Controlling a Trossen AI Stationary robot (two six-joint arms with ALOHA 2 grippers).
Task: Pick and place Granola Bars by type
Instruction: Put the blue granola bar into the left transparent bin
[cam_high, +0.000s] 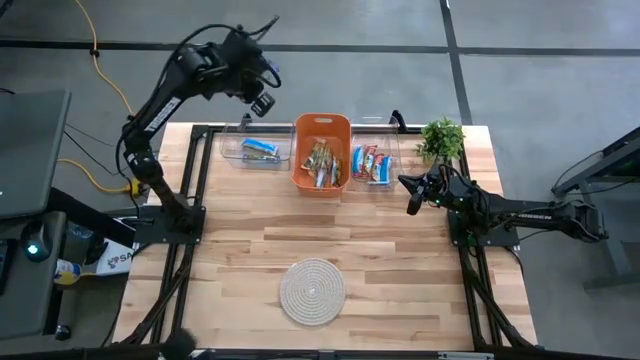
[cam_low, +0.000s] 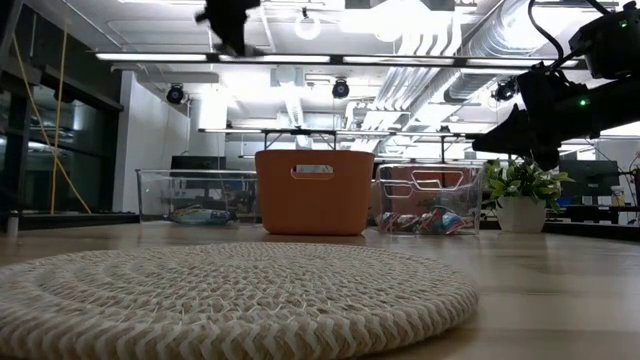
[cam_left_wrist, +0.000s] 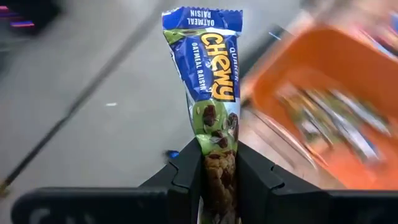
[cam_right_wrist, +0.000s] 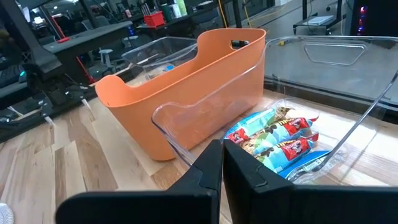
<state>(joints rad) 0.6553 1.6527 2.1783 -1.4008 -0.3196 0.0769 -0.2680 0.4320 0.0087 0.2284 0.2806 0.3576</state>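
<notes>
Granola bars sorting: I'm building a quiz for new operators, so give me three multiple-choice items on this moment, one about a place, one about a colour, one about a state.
1. Where is the coiled mat?
A. on the table's near part, apart from the bins
B. inside the orange bin
C. under the plant

2. What colour is the middle bin?
A. green
B. orange
C. black

3. What is the left pincer doing?
A. hanging open and empty
B. pressing on the mat
C. shut on a blue-wrapped bar

Answers: 1 A, the high view shows the mat alone, well away from the row of bins. 2 B, its walls are orange in every view. 3 C, the left wrist view shows the bar clamped between the fingers.
</notes>
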